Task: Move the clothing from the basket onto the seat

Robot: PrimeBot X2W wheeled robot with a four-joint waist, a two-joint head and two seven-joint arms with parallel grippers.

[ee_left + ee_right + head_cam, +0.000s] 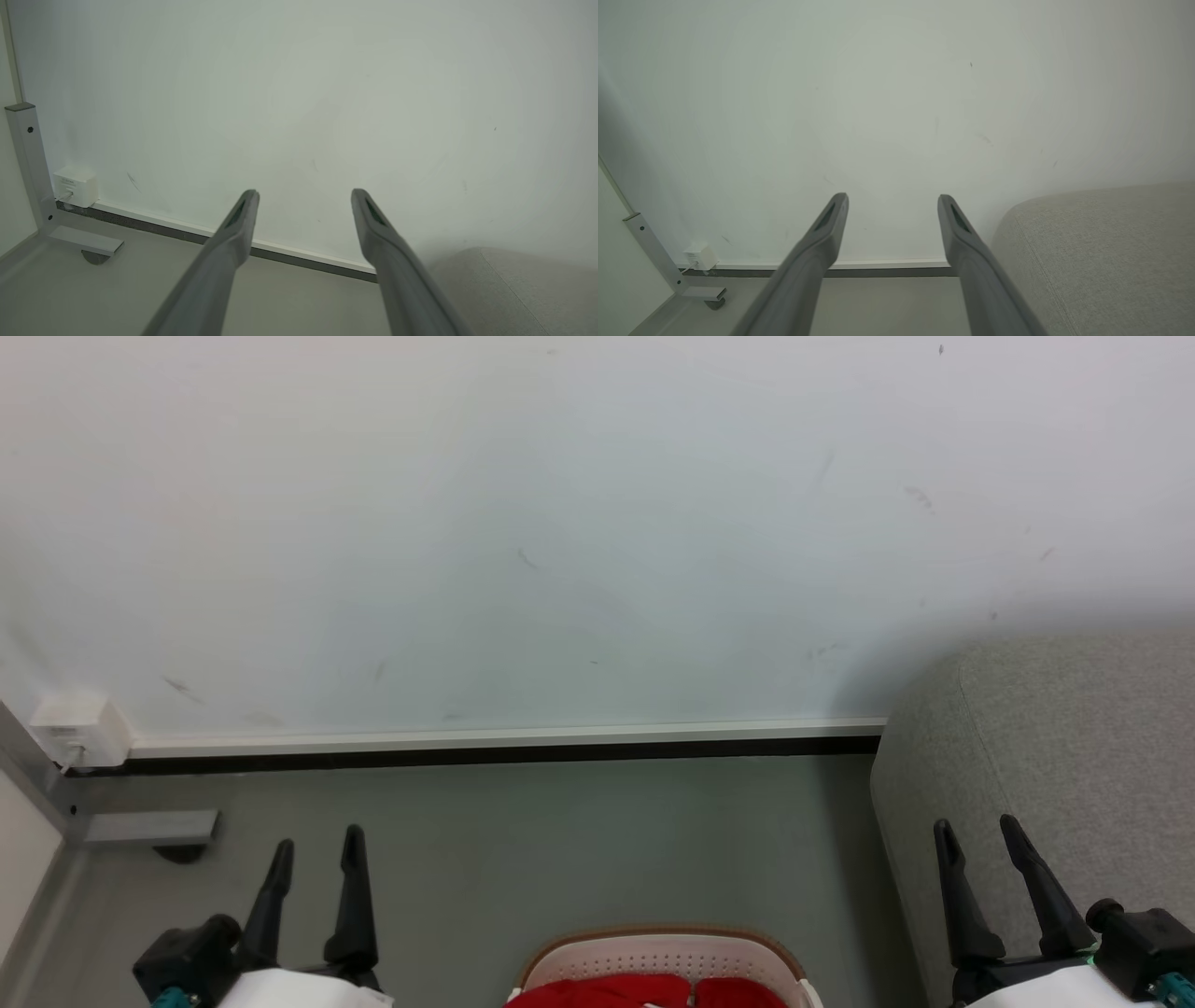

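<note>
A: Status?
B: Both pairs of jaws apart, empty; clothing (644, 992) in the basket (653, 934), low between them; seat (1074, 756) to our right
A: We judge: bend lower, pinch one garment's fold, lift clear

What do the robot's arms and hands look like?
The left gripper and right gripper each have two long, dark, tapering fingers with a slot near each tip. They sit on black mounts with teal bits, joined to smooth white forearms.
</note>
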